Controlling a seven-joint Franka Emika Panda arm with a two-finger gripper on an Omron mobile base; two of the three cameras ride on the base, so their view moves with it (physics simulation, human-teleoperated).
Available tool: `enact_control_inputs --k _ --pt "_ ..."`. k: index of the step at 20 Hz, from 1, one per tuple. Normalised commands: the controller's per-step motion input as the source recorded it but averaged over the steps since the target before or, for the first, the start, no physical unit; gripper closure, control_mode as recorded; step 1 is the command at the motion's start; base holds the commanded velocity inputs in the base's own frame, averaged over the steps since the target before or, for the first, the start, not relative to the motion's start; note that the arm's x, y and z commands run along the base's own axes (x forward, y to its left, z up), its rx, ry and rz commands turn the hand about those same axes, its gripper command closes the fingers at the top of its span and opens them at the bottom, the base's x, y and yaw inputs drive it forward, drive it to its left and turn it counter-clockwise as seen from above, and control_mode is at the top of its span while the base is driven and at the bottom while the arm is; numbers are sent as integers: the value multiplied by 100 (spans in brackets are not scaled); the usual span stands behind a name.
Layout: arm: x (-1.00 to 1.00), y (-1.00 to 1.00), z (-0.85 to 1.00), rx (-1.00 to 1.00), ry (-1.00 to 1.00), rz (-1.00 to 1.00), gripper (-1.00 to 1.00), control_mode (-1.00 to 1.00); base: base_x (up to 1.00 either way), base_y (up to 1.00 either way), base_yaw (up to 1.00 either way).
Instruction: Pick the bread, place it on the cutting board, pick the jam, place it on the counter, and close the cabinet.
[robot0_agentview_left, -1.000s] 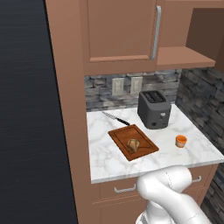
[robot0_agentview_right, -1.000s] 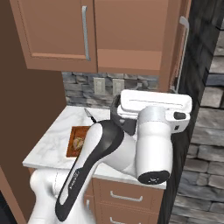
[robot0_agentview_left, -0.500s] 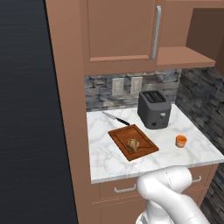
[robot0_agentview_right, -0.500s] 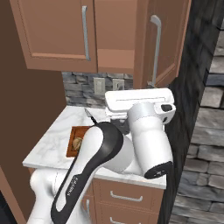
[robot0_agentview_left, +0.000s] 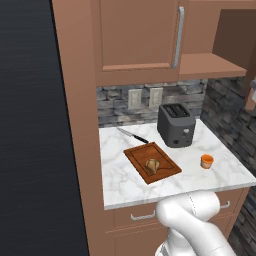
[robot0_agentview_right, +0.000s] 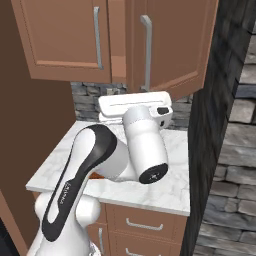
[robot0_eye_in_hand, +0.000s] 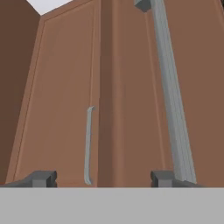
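Note:
The bread lies on the cutting board, which rests on the counter. Right of the board, the jam stands on the marble. Above, the cabinet has its left door flat shut, while its right door hangs partly ajar, bar handle facing me. My white hand is raised just under that door. In the hand view my gripper is open, nothing between its fingertips, facing the door panels with the near handle at its right.
A dark toaster stands at the back of the counter with a knife to its left. A stone wall closes the right side. Wall sockets sit on the backsplash. Drawers run below the slab.
The right cabinet door has swung leftward toward shut, from nearly edge-on to mostly facing me. My hand has moved left along with it.

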Motion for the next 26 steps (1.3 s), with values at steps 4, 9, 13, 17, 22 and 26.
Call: enact_control_inputs --k 4,9,13,17,22,26 --pt "50 53 1 -1 0 0 -100 -100 0 0 0" --pt "39 46 1 -2 -2 0 -100 -100 0 0 0" --pt "34 36 0 -2 -3 -1 -100 -100 0 0 0" --pt "40 36 0 -3 -2 -2 -100 -100 0 0 0" --pt "39 33 0 -2 -2 -2 -100 -100 0 0 0" --pt "38 30 0 -1 -1 -1 -100 -100 0 0 0"
